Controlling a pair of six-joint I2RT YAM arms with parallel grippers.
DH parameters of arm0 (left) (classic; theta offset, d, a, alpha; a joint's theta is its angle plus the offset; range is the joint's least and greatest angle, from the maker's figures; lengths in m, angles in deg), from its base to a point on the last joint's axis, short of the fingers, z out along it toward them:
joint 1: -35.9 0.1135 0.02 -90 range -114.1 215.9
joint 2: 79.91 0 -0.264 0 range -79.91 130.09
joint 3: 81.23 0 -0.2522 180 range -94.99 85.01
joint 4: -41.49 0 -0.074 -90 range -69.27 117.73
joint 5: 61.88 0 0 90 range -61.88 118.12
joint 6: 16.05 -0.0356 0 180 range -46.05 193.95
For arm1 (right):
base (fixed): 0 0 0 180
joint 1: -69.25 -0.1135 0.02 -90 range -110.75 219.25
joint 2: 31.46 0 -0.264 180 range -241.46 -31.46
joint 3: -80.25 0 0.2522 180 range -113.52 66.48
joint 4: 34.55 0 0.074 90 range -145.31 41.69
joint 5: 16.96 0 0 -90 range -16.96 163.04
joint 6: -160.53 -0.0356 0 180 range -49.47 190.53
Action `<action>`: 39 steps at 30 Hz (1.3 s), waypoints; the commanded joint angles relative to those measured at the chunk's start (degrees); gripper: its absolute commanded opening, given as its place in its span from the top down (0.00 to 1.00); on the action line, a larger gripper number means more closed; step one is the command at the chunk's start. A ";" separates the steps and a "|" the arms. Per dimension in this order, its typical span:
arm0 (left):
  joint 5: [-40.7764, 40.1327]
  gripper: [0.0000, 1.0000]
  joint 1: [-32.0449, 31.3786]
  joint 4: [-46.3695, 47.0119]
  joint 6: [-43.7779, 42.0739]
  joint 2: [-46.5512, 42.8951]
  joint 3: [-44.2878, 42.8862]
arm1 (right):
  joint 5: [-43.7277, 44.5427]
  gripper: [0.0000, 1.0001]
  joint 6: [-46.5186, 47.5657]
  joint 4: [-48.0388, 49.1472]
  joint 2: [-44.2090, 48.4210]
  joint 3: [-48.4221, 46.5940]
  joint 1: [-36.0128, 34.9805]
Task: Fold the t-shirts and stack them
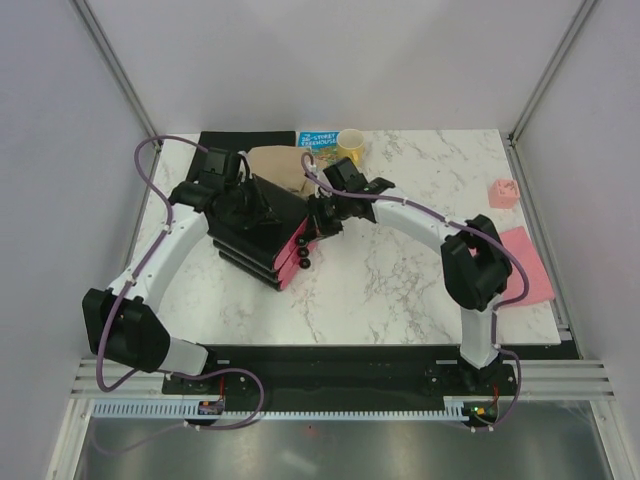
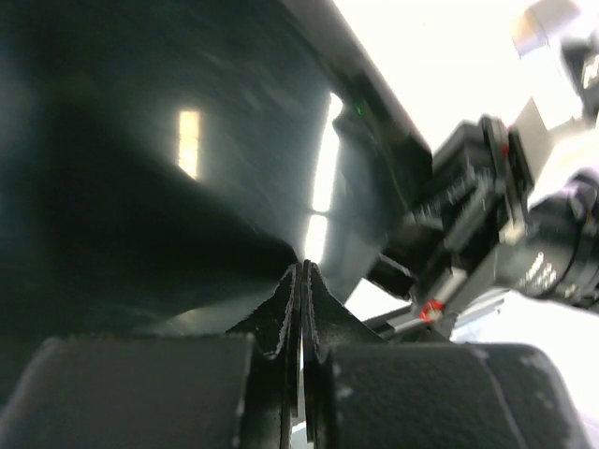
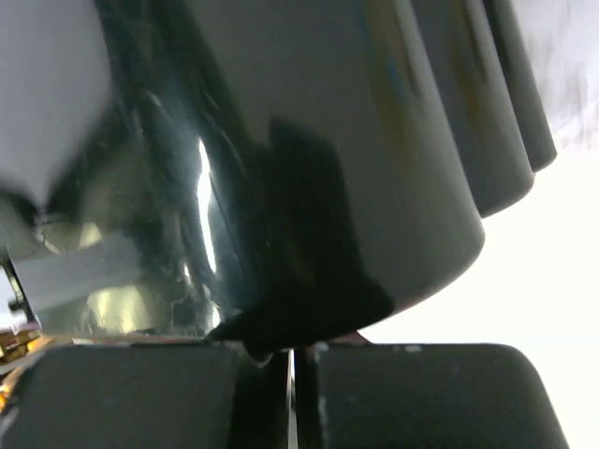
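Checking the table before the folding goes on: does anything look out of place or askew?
Yes: the drawer box sits skewed to the table edges, mid-left, with the left hand and right hand both shut right against it. It partly hides the tan t-shirt; the pink t-shirt lies apart at the right edge.

The tabletop point(image 1: 400, 290) is white marble with thin grey veining. On its left half the drawer box point(image 1: 262, 235) is glossy black with bright pink fronts and black knobs; up close its black skin carries pale streaks of reflected light. Beyond it the tan t-shirt point(image 1: 278, 165) is plain beige. At the right edge the pink t-shirt point(image 1: 527, 262) is an even pink, and the small block point(image 1: 503, 193) beyond it a salmon pink. At the far edge are a pale yellow cup point(image 1: 351, 143), a blue packet point(image 1: 318, 140) with white lettering, and a black mat point(image 1: 230, 140). The left arm point(image 1: 165, 255) and right arm point(image 1: 420, 215) are white with black joints, trailing purple cables point(image 1: 150, 185).
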 commanded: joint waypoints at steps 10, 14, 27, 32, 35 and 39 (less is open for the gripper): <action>-10.27 0.98 8.18 -12.26 -0.37 -0.68 1.71 | -3.07 1.00 0.20 1.25 -18.80 -25.28 -6.52; -10.80 0.98 9.32 -12.44 0.42 -0.86 0.83 | -2.89 1.00 -1.73 1.68 -22.76 -30.37 -7.49; -10.98 0.98 10.20 -15.07 -0.81 0.99 -2.34 | -2.01 1.00 -7.09 6.08 -31.28 -36.88 -7.66; -11.59 0.98 10.29 -15.34 -0.99 1.17 -2.87 | 0.43 0.88 -4.21 6.43 -25.25 -29.99 -5.92; -11.77 0.93 10.38 -15.51 -0.64 1.17 -2.17 | 1.85 0.72 -2.97 7.92 -18.48 -22.75 -2.93; -12.65 0.85 10.64 -15.34 -0.90 1.17 -3.12 | 2.98 0.68 -1.83 8.37 -12.24 -17.30 -0.20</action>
